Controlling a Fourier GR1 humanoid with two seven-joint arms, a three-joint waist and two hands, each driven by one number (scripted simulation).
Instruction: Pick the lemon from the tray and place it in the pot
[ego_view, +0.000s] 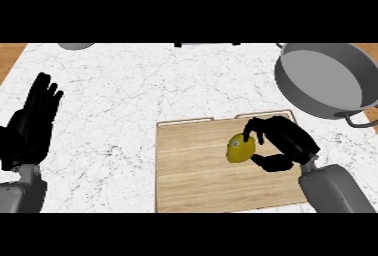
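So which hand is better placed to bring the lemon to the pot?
The right hand. Its fingers and thumb already curl round the lemon over the tray, and the pot stands on that same side. The left hand rests open at the left edge, far from both.

White marble counter (148, 90) with grey veins, wooden strips (11, 57) at both far corners

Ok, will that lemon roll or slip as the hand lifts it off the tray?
The lemon is rounded and smooth, so it would probably roll if released on the flat wooden tray. The right hand curls round it from the side, so slipping seems possible. It looks firm, probably not fragile.
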